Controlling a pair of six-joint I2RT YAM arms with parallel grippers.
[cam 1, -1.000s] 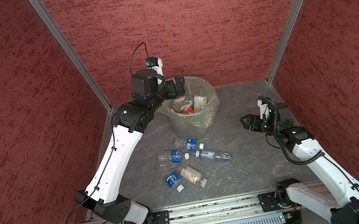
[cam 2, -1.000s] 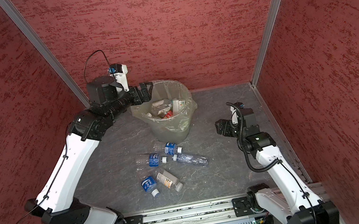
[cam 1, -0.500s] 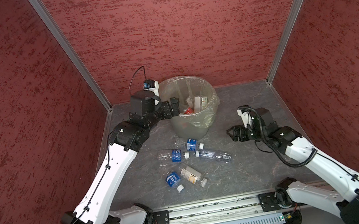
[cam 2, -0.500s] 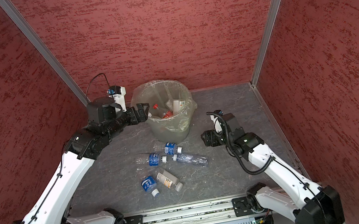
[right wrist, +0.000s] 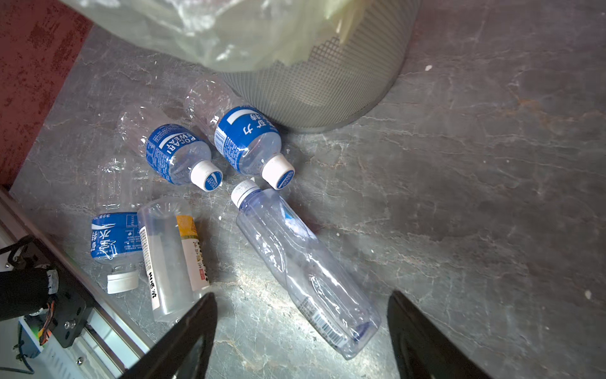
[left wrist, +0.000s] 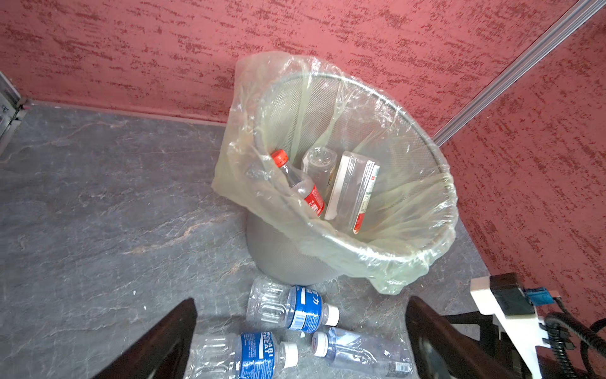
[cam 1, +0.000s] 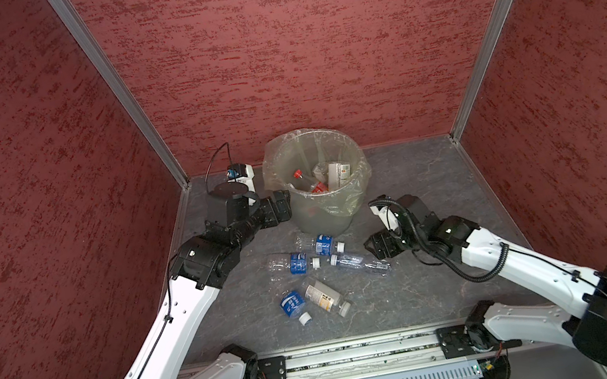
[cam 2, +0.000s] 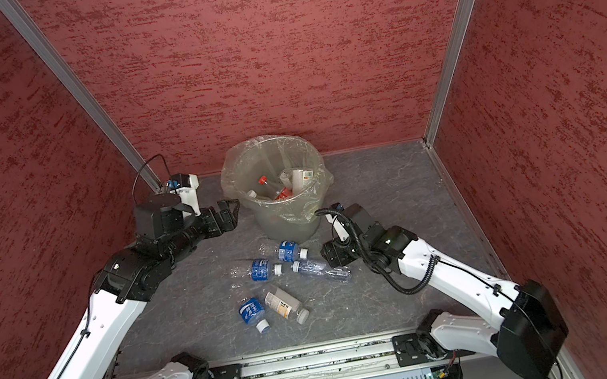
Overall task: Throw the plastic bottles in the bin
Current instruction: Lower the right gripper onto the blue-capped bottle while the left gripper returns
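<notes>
Cleanup part done: five plastic bottles [cam 2: 261, 269] lie on their sides on the grey desk [cam 1: 440, 183] at the centre of both top views, just below the bin [cam 1: 324, 218], a round mesh-walled bucket with a translucent liner [cam 1: 269, 171] folded over its rim. Closest to the right end effector [cam 1: 373, 248] is the long clear bottle [cam 1: 361, 264], its long axis running from a white cap at upper left to its base at lower right. The right end effector hangs just right of that base end, jaws spread and empty, and the right wrist view shows the base lined up with the gap. The right arm looks far better placed for this pick, which will likely turn on lowering the fingers either side of the body, across its length. Further left, a blue-labelled bottle [cam 1: 322, 244] rests against or just beside the foot of the bin, with a second blue-labelled bottle [cam 1: 293, 263] beside it. Lower in the frame, a third blue-labelled bottle [cam 1: 292, 304] lies alongside a yellow-and-white-labelled bottle [cam 1: 323, 296]. The left end effector [cam 1: 282, 204] hangs wide open and empty at the bin's left side, near the rim. Inside the bin stand a red-capped bottle [left wrist: 300, 187], an upturned clear bottle [left wrist: 319, 160] and a flat-sided clear bottle [left wrist: 354, 193]. Whatever lies beneath them is hidden.
</notes>
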